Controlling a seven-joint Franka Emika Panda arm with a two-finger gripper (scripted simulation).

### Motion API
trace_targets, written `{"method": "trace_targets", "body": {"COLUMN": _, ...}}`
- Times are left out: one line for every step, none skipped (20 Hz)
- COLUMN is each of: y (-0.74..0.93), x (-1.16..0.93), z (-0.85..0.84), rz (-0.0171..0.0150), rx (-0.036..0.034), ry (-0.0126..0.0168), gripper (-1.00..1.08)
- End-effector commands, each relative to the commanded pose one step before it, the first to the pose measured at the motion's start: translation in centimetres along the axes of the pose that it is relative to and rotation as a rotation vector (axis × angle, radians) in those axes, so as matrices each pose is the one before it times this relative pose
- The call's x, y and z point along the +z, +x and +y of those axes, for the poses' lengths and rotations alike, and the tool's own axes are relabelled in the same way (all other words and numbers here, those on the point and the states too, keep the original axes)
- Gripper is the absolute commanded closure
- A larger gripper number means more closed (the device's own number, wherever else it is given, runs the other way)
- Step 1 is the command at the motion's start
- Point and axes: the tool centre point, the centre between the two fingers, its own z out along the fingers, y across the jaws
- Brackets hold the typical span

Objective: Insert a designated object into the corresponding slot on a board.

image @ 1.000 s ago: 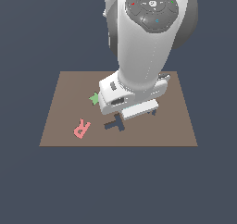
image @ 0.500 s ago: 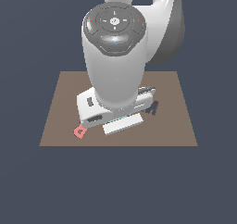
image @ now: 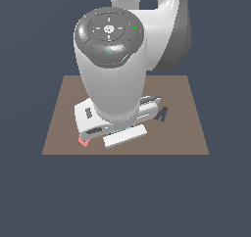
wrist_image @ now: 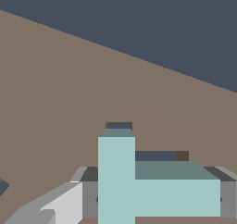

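In the wrist view my gripper (wrist_image: 157,199) is shut on the pale teal T (wrist_image: 139,186), with one grey finger (wrist_image: 89,193) against the flat top of its crossbar and the other against the end of its stem. The T hangs low over the brown board (wrist_image: 55,102). Slivers of the dark navy T-shaped slot (wrist_image: 155,155) show just beyond the T's edges. In the exterior view the arm's body hides the T and the slot. Only the white hand (image: 122,133) shows, low over the board (image: 186,133).
A corner of the pink R (image: 83,141) shows under the hand at the exterior view's left. The dark navy M-shaped recess (image: 162,114) lies to the exterior view's right of the hand. The green star is hidden behind the arm.
The arm has swung toward the board's near edge and the exterior view's left. It now covers the green star, the T slot and most of the pink R.
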Motion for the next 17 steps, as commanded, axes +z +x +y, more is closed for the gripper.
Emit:
{"method": "trace_targets", "body": {"y": 0.037, "x": 0.100, "z": 0.006, "rz": 0.00017, "rx": -0.00032, "ry": 0.00003, "gripper": 1.08}}
{"method": "trace_targets", "body": {"y": 0.030, "x": 0.149, "z": 0.029, "rz": 0.00000, "rx": 0.00000, "ry": 0.00000, "gripper": 1.08}}
{"method": "trace_targets", "body": {"y": 0.042, "x": 0.209, "z": 0.040, "rz": 0.00000, "rx": 0.00000, "ry": 0.00000, "gripper": 1.08}}
{"method": "trace_targets", "body": {"y": 0.040, "x": 0.209, "z": 0.040, "rz": 0.00000, "rx": 0.00000, "ry": 0.00000, "gripper": 1.08}}
{"method": "trace_targets", "body": {"y": 0.036, "x": 0.181, "z": 0.012, "rz": -0.00027, "rx": -0.00029, "ry": 0.00057, "gripper": 1.08}}
{"method": "trace_targets", "body": {"y": 0.017, "x": 0.090, "z": 0.017, "rz": 0.00000, "rx": 0.00000, "ry": 0.00000, "gripper": 1.08}}
{"method": "trace_targets", "body": {"y": 0.006, "x": 0.030, "z": 0.006, "rz": 0.00000, "rx": 0.00000, "ry": 0.00000, "gripper": 1.08}}
{"method": "trace_targets", "body": {"y": 0.000, "x": 0.000, "z": 0.000, "rz": 0.00000, "rx": 0.00000, "ry": 0.00000, "gripper": -0.92}}
{"method": "trace_targets", "body": {"y": 0.000, "x": 0.000, "z": 0.000, "rz": 0.00000, "rx": 0.00000, "ry": 0.00000, "gripper": -0.92}}
{"method": "trace_targets", "body": {"y": 0.000, "x": 0.000, "z": 0.000, "rz": 0.00000, "rx": 0.00000, "ry": 0.00000, "gripper": -0.92}}
{"method": "trace_targets", "body": {"y": 0.000, "x": 0.000, "z": 0.000, "rz": 0.00000, "rx": 0.00000, "ry": 0.00000, "gripper": -0.92}}
{"method": "trace_targets", "body": {"y": 0.000, "x": 0.000, "z": 0.000, "rz": 0.00000, "rx": 0.00000, "ry": 0.00000, "gripper": -0.92}}
{"method": "trace_targets", "body": {"y": 0.000, "x": 0.000, "z": 0.000, "rz": 0.00000, "rx": 0.00000, "ry": 0.00000, "gripper": -0.92}}
{"method": "trace_targets", "body": {"y": 0.000, "x": 0.000, "z": 0.000, "rz": 0.00000, "rx": 0.00000, "ry": 0.00000, "gripper": -0.92}}
{"method": "trace_targets", "body": {"y": 0.000, "x": 0.000, "z": 0.000, "rz": 0.00000, "rx": 0.00000, "ry": 0.00000, "gripper": -0.92}}
{"method": "trace_targets", "body": {"y": 0.000, "x": 0.000, "z": 0.000, "rz": 0.00000, "rx": 0.00000, "ry": 0.00000, "gripper": -0.92}}
{"method": "trace_targets", "body": {"y": 0.000, "x": 0.000, "z": 0.000, "rz": 0.00000, "rx": 0.00000, "ry": 0.00000, "gripper": -0.92}}
